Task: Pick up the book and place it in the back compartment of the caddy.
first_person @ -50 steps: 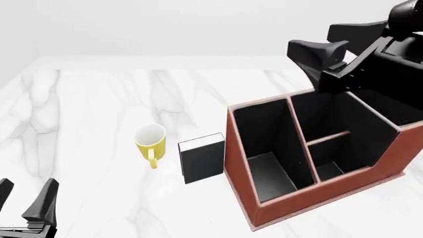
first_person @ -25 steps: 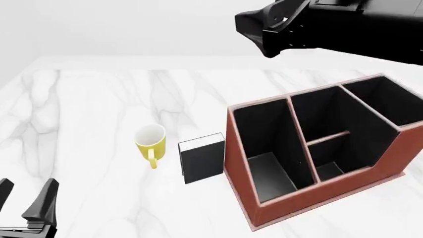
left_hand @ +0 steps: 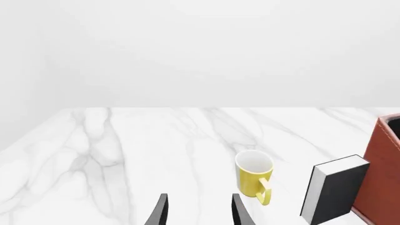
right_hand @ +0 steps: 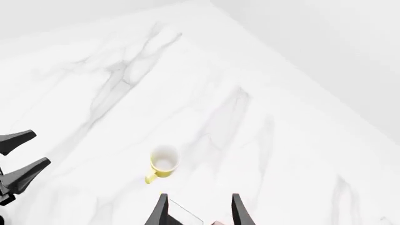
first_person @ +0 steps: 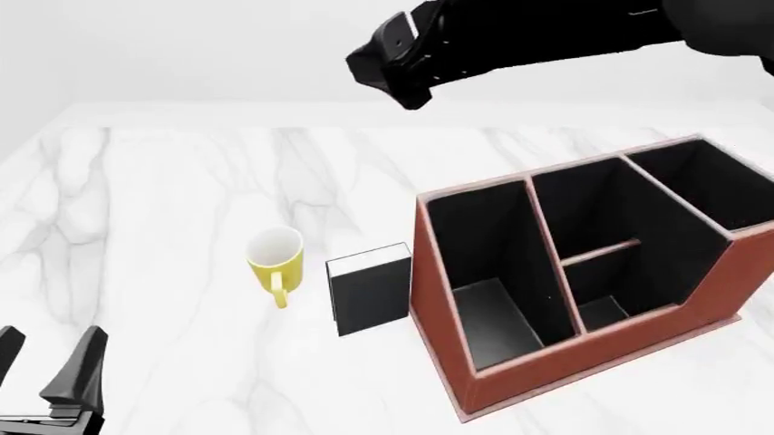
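Your book (first_person: 370,294) stands upright at centre frame in the front view, just beside the caddy (first_person: 438,299), near the yellow mug (first_person: 275,259). It looks rigid, blocky and probably smooth-covered; pinch across the covers. Both sets of fingers are spread and empty. The left wrist view shows its white page edges; the right gripper (right_hand: 196,211) hangs high above.

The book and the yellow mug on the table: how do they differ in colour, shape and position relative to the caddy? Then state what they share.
The book is black with white page edges; the yellow mug is yellow with a white inside. The book is a flat-sided block; the mug is round with a handle. The book stands right beside the caddy; the mug sits further away, on the book's other side. Both stand upright on the table, ungripped.
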Robot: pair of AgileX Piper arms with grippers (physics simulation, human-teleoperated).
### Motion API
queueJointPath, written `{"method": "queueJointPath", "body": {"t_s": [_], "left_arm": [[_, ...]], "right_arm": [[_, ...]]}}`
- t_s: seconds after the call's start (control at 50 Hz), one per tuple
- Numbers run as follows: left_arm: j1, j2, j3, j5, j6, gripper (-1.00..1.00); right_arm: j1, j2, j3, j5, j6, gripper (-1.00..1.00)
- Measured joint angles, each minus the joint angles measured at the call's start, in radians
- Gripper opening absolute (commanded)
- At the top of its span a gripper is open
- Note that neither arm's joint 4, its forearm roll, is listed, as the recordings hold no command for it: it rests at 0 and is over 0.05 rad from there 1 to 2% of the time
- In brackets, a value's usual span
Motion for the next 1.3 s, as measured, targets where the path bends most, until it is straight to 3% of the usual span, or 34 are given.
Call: {"method": "queueJointPath", "body": {"t_s": [0.26,0.46,0.96,1.3], "left_arm": [[0.000,-0.001,0.000,0.001,0.000,1.00],[0.000,-0.001,0.000,0.001,0.000,1.00],[0.000,-0.002,0.000,0.002,0.000,1.00],[0.000,-0.001,0.000,0.002,0.000,1.00]], "right_arm": [[0.074,0.108,-0.209,0.188,-0.077,1.00],[0.079,0.151,-0.269,0.251,-0.128,1.00],[0.129,0.122,-0.075,0.186,-0.157,1.00],[0.118,0.129,0.036,0.116,-0.218,1.00]]}}
